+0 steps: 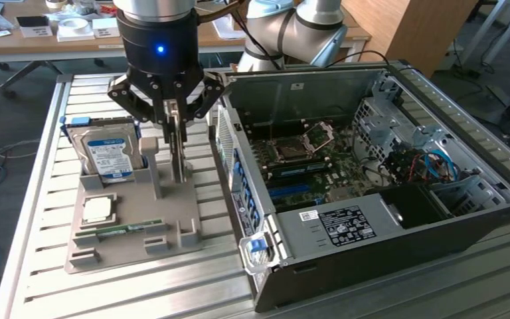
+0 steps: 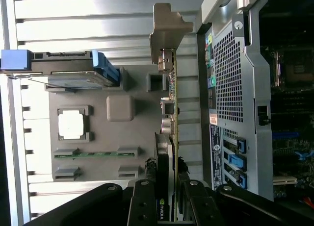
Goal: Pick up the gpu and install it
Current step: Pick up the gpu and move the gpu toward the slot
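Note:
The gpu stands on edge over the grey holder tray, left of the open computer case in the exterior view. My gripper comes down from above and is shut on the card's upper edge. In the wrist view the gpu shows edge-on as a thin green board with its metal end bracket at the far end. The dark fingers of my gripper press on both sides of it. The card's lower edge sits at the tray's upright post; I cannot tell whether it is clear of the slot.
A hard drive with blue rails stands in the tray, with a CPU and a RAM stick lying nearer the front. The motherboard lies exposed inside the case. The case's rear wall is close beside the card.

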